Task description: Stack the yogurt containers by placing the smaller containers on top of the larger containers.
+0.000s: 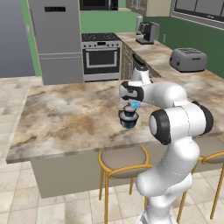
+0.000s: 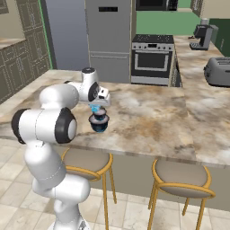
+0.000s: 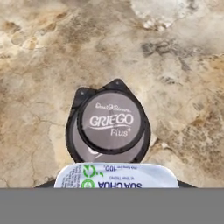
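Note:
The widest dark-blue tub (image 1: 128, 123) stands on the marble counter (image 1: 65, 113) near its front edge. The smaller dark tub (image 1: 128, 113) sits on top of it, its grey "Griego" lid (image 3: 111, 120) facing up. The big tub's dark rim (image 3: 71, 131) peeks out beneath it in the hand view. Just above this stack, slightly to the right, my gripper (image 1: 135, 105) is shut on the tiny light-blue cup (image 2: 95, 108). The cup's white printed lid (image 3: 116, 176) hides my fingertips. The stack (image 2: 99, 122) lies right below the hand.
A toaster (image 1: 188, 59) and a coffee machine (image 1: 146, 33) stand on the far right counter. The oven (image 1: 101, 57) and fridge (image 1: 54, 39) are at the back. Stools (image 1: 124, 162) stand under the counter's front edge.

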